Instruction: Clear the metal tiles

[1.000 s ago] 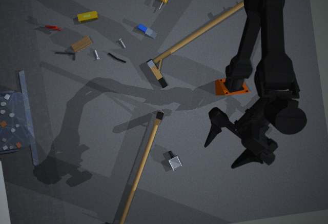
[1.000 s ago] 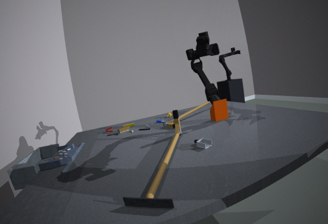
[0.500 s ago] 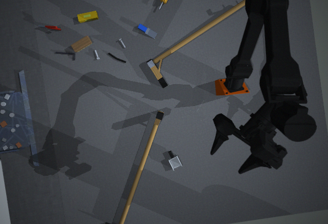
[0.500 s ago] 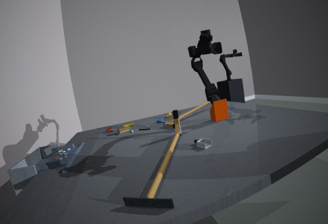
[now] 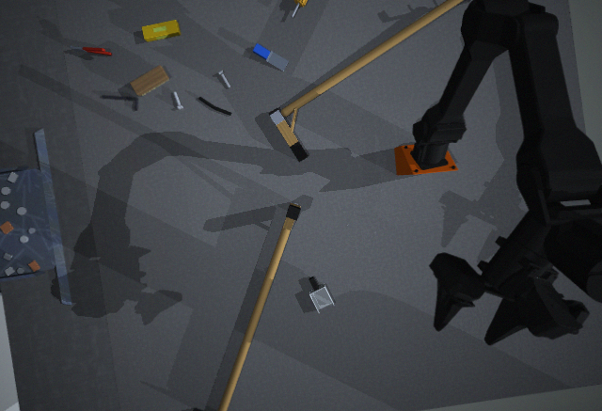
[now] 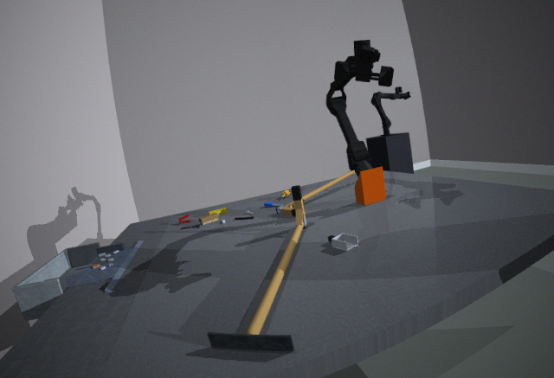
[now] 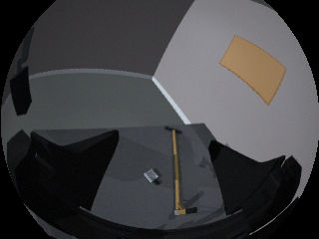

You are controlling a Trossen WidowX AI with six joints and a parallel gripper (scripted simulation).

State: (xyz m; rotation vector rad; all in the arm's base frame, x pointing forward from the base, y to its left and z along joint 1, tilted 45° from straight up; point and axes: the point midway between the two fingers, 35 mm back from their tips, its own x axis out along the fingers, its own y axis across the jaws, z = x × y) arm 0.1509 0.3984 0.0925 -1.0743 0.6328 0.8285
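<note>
- matte black six-joint arm (image 5: pixel 491 71) built of blocky, faceted links
- black parallel-jaw gripper (image 5: pixel 474 302) with two tapered, pointed fingers (image 5: pixel 450 292)
- square orange base block (image 5: pixel 403 164) with dark corner screws

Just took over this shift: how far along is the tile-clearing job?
Nothing looks done: the small metal tiles lie on the steel bench plate, the grey catch box beyond them. Nothing is in hand: the black gripper is open, raised above the table. The long wooden-handled scraper lies untouched. Left: grasp, sweep, lay down.
</note>
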